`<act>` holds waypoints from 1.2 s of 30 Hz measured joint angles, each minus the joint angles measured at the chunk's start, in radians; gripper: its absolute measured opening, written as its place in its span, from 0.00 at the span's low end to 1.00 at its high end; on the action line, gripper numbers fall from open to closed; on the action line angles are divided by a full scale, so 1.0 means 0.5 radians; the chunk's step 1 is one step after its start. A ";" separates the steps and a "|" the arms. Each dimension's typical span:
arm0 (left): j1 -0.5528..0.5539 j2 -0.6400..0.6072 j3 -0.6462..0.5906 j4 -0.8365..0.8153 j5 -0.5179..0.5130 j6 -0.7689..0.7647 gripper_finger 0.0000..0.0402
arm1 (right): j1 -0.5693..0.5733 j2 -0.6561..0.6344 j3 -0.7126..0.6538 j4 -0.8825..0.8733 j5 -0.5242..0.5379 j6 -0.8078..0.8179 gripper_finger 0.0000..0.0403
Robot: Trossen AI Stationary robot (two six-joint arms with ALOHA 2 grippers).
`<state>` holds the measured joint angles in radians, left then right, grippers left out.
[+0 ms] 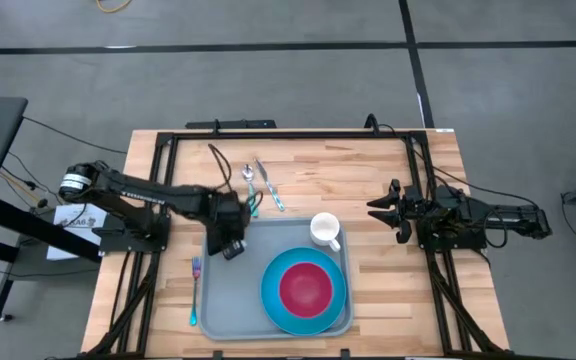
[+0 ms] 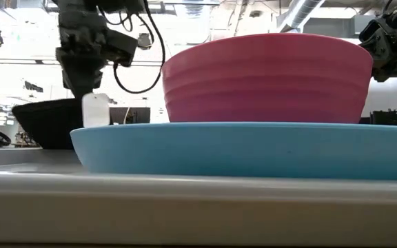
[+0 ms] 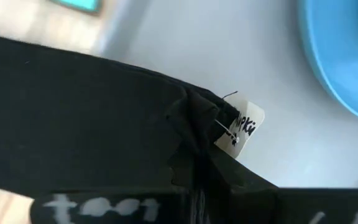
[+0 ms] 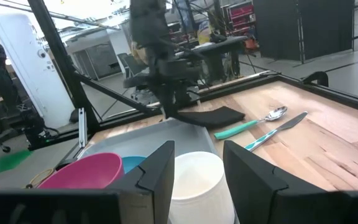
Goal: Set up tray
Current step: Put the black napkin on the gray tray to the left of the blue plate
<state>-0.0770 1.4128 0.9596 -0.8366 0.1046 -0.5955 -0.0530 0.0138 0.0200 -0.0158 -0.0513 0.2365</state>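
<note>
The grey-blue tray (image 1: 230, 300) lies at the table's near middle. It carries a round blue plate (image 1: 271, 297) with a pink bowl (image 1: 305, 287) on it, and a white cup (image 1: 324, 229) at its far right corner. My left gripper (image 1: 230, 240) hovers over the tray's far left corner, shut on a black cloth napkin (image 3: 73, 118) with a white tag (image 3: 244, 124). My right gripper (image 1: 380, 210) waits open to the right of the cup, touching nothing. My left gripper pinches the black napkin between its two fingers, coming from above and pointing down. The cloth is gathered into folds beside the white tag (image 3: 232, 134), with several layers bunched. The napkin's lower part (image 4: 211, 116) hangs in the air over the tray's far left corner.
A fork (image 1: 195, 290) with a teal handle lies on the wood left of the tray. A spoon (image 1: 250, 180) and a knife (image 1: 270, 187) lie on the table beyond the tray. A black frame (image 1: 268, 134) borders the tabletop. Bare wood shows right of the tray.
</note>
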 joint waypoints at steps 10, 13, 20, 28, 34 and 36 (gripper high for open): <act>-0.546 0.018 0.001 0.242 -0.083 -0.429 0.00 | 0.000 -0.001 0.000 0.000 0.000 0.000 0.32; -0.649 0.077 0.001 0.276 -0.085 -0.486 0.00 | 0.000 0.000 0.000 0.000 0.000 0.000 0.32; -0.819 0.307 0.001 0.346 -0.124 -0.506 0.00 | 0.000 0.000 0.000 0.000 0.000 0.000 0.32; -0.948 0.498 0.002 0.603 -0.137 -0.595 0.00 | 0.000 0.000 0.000 0.000 0.000 0.000 0.32; -1.054 0.518 0.002 0.648 -0.184 -0.636 0.00 | 0.000 0.000 0.000 0.001 0.001 0.000 0.32; -1.071 0.518 0.001 0.665 -0.185 -0.664 0.00 | 0.000 0.000 0.000 0.001 0.000 0.000 0.32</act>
<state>-0.6124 1.6718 0.9603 -0.5042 0.0120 -0.9275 -0.0528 0.0139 0.0200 -0.0155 -0.0513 0.2366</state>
